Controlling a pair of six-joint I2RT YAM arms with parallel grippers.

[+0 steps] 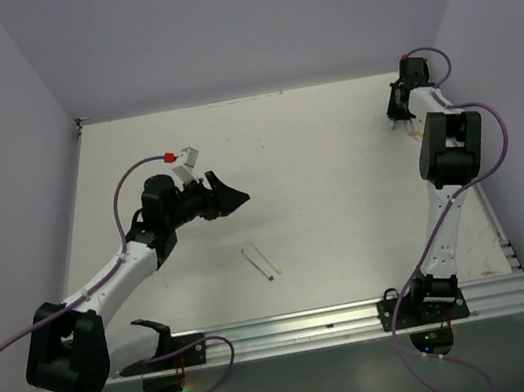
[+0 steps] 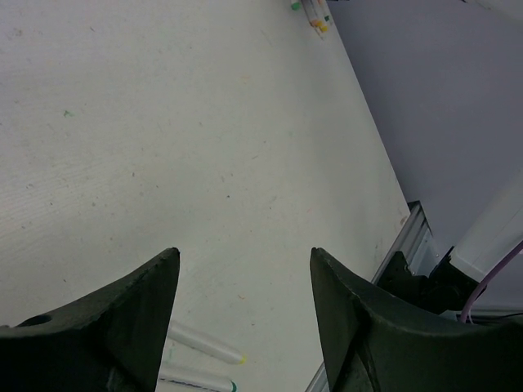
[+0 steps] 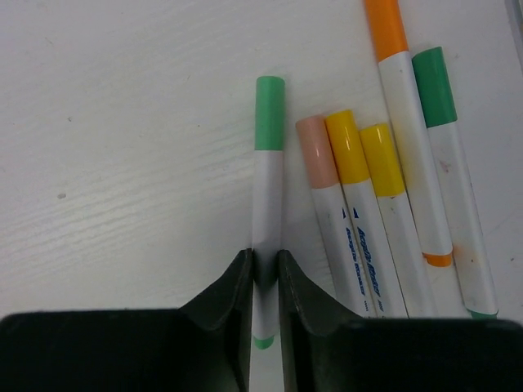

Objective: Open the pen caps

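The top view places the left gripper (image 1: 229,192), fingers spread wide, near two pens (image 1: 263,261) toward the surface's (image 1: 343,192) near edge, whereas only the right wrist view resolves the far right corner: the right gripper (image 3: 264,261) clamped on a green-capped pen (image 3: 267,196) beside five others (image 3: 359,237), six pen caps (image 3: 270,122) in all: two green, two yellow, one orange, one pink.

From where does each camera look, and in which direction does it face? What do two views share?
Top view: above and behind the arms, looking down on the table; both arms show, with left gripper and right gripper.
Left wrist: on the left arm, looking low across the table; its open fingers fill the bottom.
Right wrist: looking straight down at a row of pens; its fingers clamp a green-capped pen.
Shared: the two pens mid-table also show in the left wrist view.
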